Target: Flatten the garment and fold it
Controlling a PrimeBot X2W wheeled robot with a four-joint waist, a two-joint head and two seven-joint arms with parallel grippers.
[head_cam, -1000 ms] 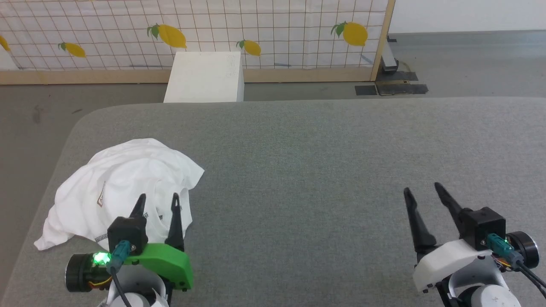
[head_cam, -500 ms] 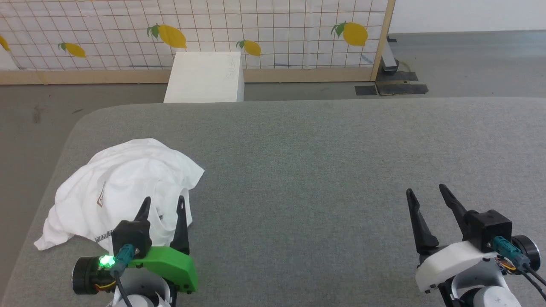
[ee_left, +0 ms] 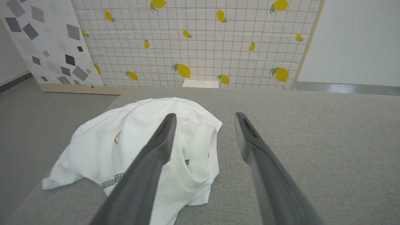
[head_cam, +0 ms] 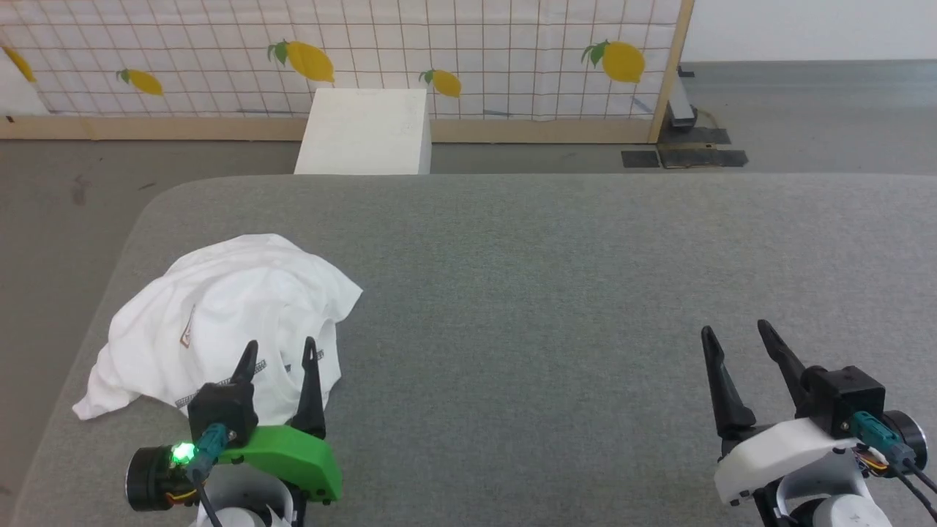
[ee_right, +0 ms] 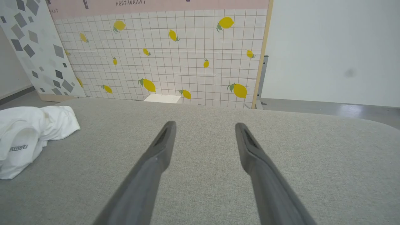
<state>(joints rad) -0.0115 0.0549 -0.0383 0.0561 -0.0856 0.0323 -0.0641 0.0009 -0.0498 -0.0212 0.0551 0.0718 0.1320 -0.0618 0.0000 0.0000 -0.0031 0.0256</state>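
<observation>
The garment (head_cam: 227,307), a white T-shirt, lies crumpled in a heap on the left part of the grey table (head_cam: 549,256). A small reddish triangular print (head_cam: 187,335) shows on it, and dark dotted stitching runs along its near edge. My left gripper (head_cam: 280,353) hovers open at the heap's near right edge, holding nothing. In the left wrist view the garment (ee_left: 103,140) lies ahead and to the left of my open left gripper (ee_left: 204,118). My right gripper (head_cam: 734,333) stands open over bare table at the lower right, far from the garment (ee_right: 28,131).
A rigid white box (head_cam: 364,132) stands on the floor beyond the table's far edge. Behind it runs a tiled partition with lemon prints (head_cam: 439,44) and a wooden post (head_cam: 670,73). The table's rounded left edge (head_cam: 117,256) lies close to the garment.
The head camera has shifted slightly, so the whole scene sits a little to the right. Both grippers have stayed almost where they were; the garment lies as before.
</observation>
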